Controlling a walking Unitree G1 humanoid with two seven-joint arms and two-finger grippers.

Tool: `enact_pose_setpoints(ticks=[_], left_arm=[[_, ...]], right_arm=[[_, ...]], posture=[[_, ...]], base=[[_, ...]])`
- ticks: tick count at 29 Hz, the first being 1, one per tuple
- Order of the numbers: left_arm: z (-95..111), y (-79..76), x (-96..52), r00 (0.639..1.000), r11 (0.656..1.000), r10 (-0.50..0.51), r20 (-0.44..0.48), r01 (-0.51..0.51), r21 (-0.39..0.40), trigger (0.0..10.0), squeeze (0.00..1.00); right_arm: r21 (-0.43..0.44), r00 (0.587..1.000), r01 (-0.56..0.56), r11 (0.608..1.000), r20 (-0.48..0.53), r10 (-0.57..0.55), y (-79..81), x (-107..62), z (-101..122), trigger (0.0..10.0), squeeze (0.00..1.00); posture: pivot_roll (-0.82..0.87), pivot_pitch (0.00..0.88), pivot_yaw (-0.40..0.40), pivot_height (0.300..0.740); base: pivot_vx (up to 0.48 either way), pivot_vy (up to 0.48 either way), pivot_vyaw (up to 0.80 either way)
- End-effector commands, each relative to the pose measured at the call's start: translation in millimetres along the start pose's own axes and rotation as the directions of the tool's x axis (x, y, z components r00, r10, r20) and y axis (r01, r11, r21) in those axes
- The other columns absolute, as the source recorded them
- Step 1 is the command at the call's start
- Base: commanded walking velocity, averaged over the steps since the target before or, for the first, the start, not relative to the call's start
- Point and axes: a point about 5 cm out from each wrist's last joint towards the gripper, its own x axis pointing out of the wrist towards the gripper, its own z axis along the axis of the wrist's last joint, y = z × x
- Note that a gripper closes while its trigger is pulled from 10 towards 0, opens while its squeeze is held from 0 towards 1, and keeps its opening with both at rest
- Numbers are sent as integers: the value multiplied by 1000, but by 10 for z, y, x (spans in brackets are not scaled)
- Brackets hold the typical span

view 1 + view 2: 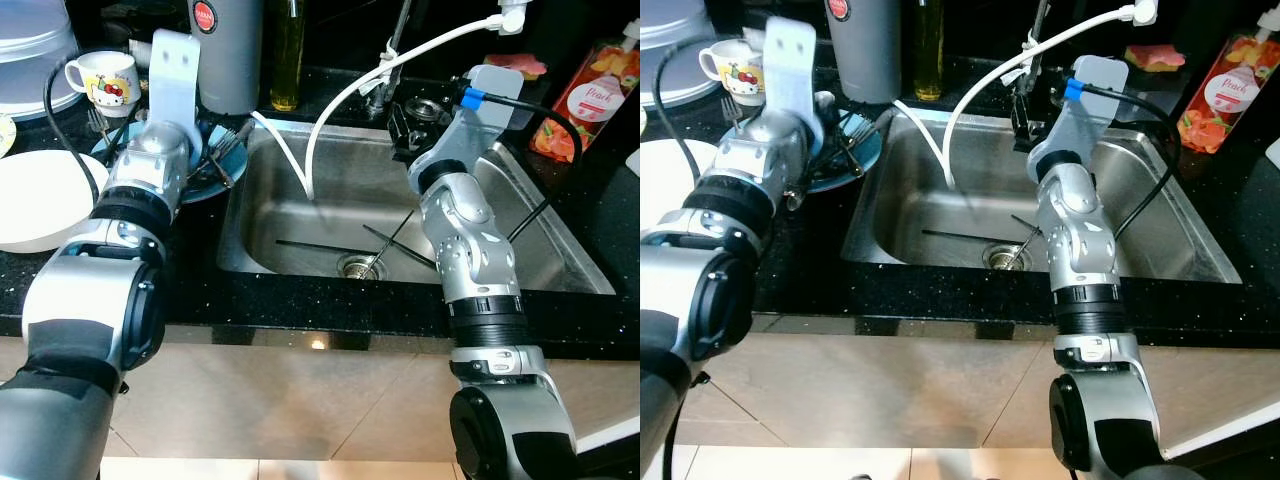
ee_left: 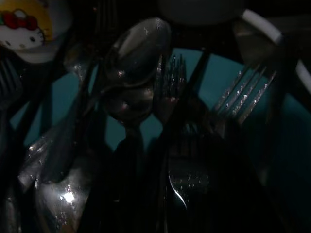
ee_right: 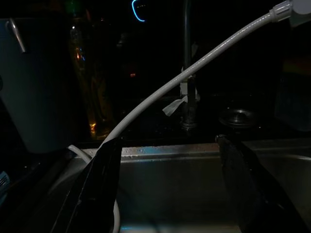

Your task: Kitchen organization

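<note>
Cutlery (image 2: 146, 87) lies heaped on a teal plate (image 1: 215, 185) on the dark surface (image 1: 300, 300), just left of the steel sink (image 1: 330, 215). The left tool (image 1: 215, 160) reaches down over this plate; its wrist view shows a spoon (image 2: 138, 46) and several forks (image 2: 243, 92) close beneath its dark fingers, though I cannot tell whether they are spread or closed on anything. A cartoon-printed mug (image 1: 103, 80) stands just behind the plate, and a white bowl (image 1: 40, 200) sits to the left. The right tool (image 1: 410, 125) hovers over the sink's back rim near the tap (image 3: 187, 68) — its two black fingers (image 3: 97, 189) stand wide apart, holding nothing. A white hose (image 1: 340, 100) curves down into the basin, where thin utensils (image 1: 390, 240) lie near the drain (image 1: 358, 266). A grey canister (image 1: 225, 50) and an oil bottle (image 1: 288, 50) stand behind the sink; a red soap bottle (image 1: 585, 100) sits at the right.
</note>
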Motion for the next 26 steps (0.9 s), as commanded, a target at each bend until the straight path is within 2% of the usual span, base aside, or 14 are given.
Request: enact_pose_setpoints(ticks=[1, 3, 8, 9, 11, 12, 13, 14, 15, 22, 26], left_arm=[[-87, 87, 5, 998, 1000, 25, -55, -25, 5, 8667, 0], [-108, 81, 5, 997, 1000, 12, -71, -13, -13, 8667, 0], [-129, 101, 5, 996, 999, 33, -80, -33, 5, 8471, 0], [-154, 98, 5, 995, 1000, 27, -99, -28, -8, 7569, 0], [-189, 90, 2, 991, 999, 14, -135, -18, -29, 4118, 0], [-191, 88, 1, 990, 999, 12, -138, -17, -31, 4118, 0], [-203, 79, 1, 989, 999, 4, -147, -9, -37, 2863, 0], [-211, 72, 0, 988, 999, -2, -154, -5, -41, 2863, 0], [-230, 58, -1, 986, 998, -15, -168, 5, -61, 0, 0], [-254, 36, -4, 982, 995, -35, -185, 18, -95, 0, 0], [-168, 39, 0, 991, 998, -25, -130, 16, -69, 0, 0]], right_arm=[[10, 1000, 18, 1000, 3, -18, -47, -25, 3, 10000, 0], [10, 1000, 18, 1000, 3, -18, -46, -26, 2, 10000, 0], [11, 1000, 18, 1000, 3, -18, -47, -27, 1, 10000, 0], [11, 1000, 18, 1000, 3, -18, -47, -28, 1, 10000, 0], [11, 1000, 19, 1000, 3, -20, -47, -26, 2, 10000, 0], [11, 1000, 20, 1000, 3, -20, -47, -26, 2, 10000, 0], [11, 1000, 20, 1000, 3, -20, -47, -26, 3, 10000, 0], [11, 1000, 20, 1000, 4, -20, -47, -26, 3, 10000, 0], [12, 1000, 20, 1000, 4, -20, -48, -25, 4, 10000, 0], [12, 1000, 22, 1000, 5, -22, -51, -25, 6, 10000, 0], [12, 1000, 22, 1000, 5, -22, -51, -25, 7, 10000, 0]], posture=[[213, 58, -68, 740], [213, 58, -68, 740], [213, 58, -68, 740], [213, 58, -68, 740], [212, 61, -67, 740], [212, 61, -67, 740], [212, 62, -66, 740], [212, 62, -66, 740], [212, 62, -66, 740], [212, 62, -66, 740], [212, 62, -66, 740]], base=[[0, 0, 0], [0, 0, 0], [0, 0, 0], [0, 0, 0], [0, 0, 0], [0, 0, 0], [0, 0, 0], [0, 0, 0], [0, 0, 0], [0, 0, 0], [0, 0, 0]])
